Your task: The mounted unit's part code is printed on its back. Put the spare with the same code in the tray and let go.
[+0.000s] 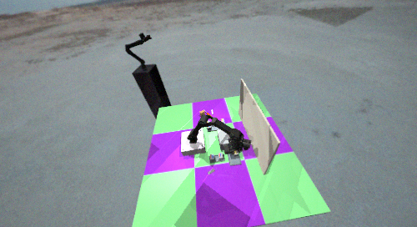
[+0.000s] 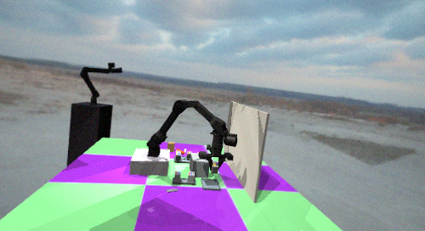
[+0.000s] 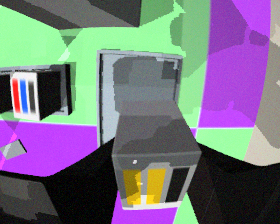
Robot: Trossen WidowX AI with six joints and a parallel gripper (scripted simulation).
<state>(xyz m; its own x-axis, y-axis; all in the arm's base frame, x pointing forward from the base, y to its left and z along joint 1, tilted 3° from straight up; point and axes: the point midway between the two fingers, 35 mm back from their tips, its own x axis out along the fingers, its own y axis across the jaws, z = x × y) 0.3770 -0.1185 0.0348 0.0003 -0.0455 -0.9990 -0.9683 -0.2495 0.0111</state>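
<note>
My gripper (image 1: 235, 151) (image 2: 215, 162) (image 3: 148, 140) is shut on a grey block-shaped spare (image 2: 215, 167) (image 3: 156, 131). Its end label shows two yellow bars and one black bar in the wrist view. The spare hangs above the near part of the flat grey tray (image 1: 234, 160) (image 2: 211, 185) (image 3: 106, 90), with a gap below it in the exterior view. Other spares stand in a low holder (image 2: 184, 182) left of the tray; one spare (image 3: 26, 96) has red, blue and black bars. I cannot tell which part is the mounted unit, and no code on its back is readable.
A tall pale board (image 1: 255, 125) (image 2: 246, 150) (image 3: 273, 115) stands right of the arm. A grey box (image 2: 199, 165) stands behind the tray. A small grey piece (image 1: 211, 171) (image 2: 172, 190) (image 3: 12, 149) lies in front of the holder. A second holder with coloured parts (image 2: 184, 157) is farther back.
</note>
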